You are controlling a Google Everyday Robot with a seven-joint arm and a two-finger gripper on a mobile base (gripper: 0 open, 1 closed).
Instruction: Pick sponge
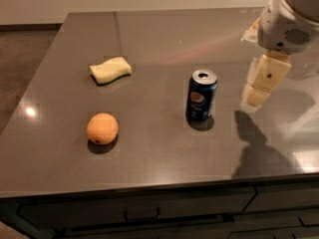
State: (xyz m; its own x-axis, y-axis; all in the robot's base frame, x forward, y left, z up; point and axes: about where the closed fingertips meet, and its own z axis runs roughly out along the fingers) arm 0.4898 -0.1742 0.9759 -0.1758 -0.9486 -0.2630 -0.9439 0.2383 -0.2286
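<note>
Camera view has the gripper (260, 83) hanging above the right side of the bench (164, 34), just beside the blue can (201, 94). From this angle there's no reading whether it is spread or closed. The sponge (110, 70) lies flat toward the back left, well apart from the gripper and clear of the orange fruit (102, 128) nearer the front. Here's the danger: the can stands roughly between gripper and sponge, so a low, straight sweep across could clip it and knock it over. The sponge is low and soft too. Come down off-centre across those wavy sides and it may squash, skid on the glossy top, or slip free on the lift.
</note>
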